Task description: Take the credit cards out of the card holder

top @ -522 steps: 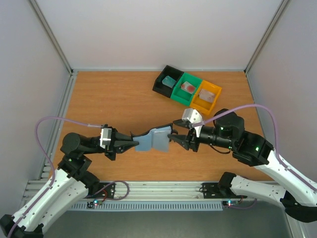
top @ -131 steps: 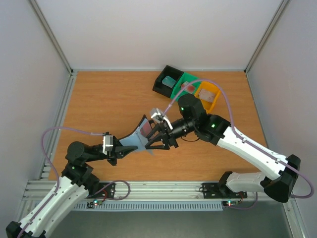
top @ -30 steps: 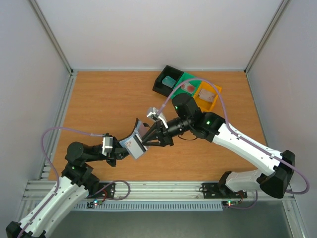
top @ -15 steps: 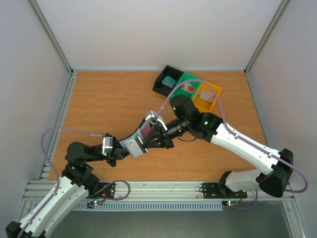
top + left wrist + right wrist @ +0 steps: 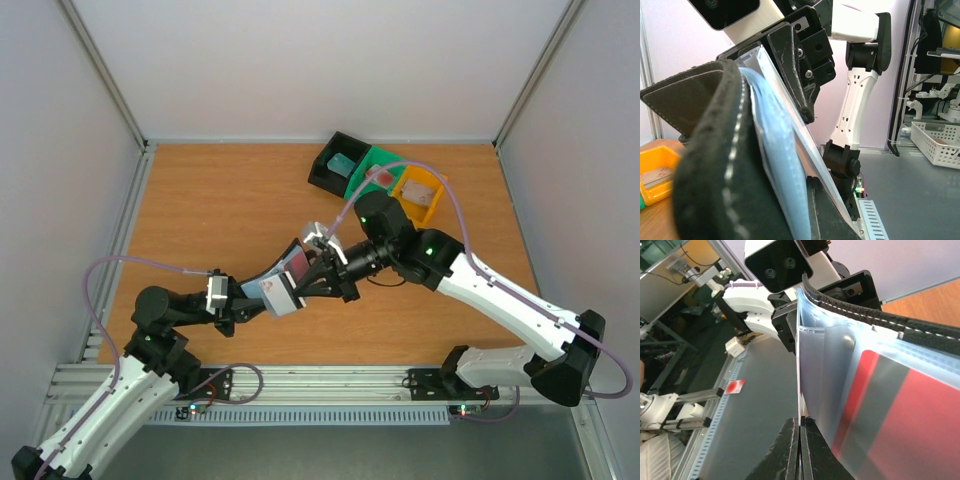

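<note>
Hanging clear of the table (image 5: 220,200), a little toward 6 o'clock from its middle, the card holder (image 5: 284,266) is spread open between the two arms so that its pale blue-grey pockets face the right arm. A red card (image 5: 910,410) shows through a translucent pocket, seated deep. A pale card (image 5: 276,297) stands partly out at the holder's 5 o'clock side. The left gripper (image 5: 240,306) comes in from 8 o'clock and is clamped on the black cover, probably to anchor the holder so a pull on a card does not drag the whole wallet along. The right gripper (image 5: 800,432), reaching from 3 o'clock, has its fingers pinched tight on that thin pale edge. I judge it to be the card, though a pocket leaf cannot be ruled out from this edge-on look. Far off at 1 o'clock sit a black tray (image 5: 322,172), a green tray (image 5: 366,196) and an orange tray (image 5: 402,212), each holding what looks like a card, so this pinch likely serves a pull toward them.
</note>
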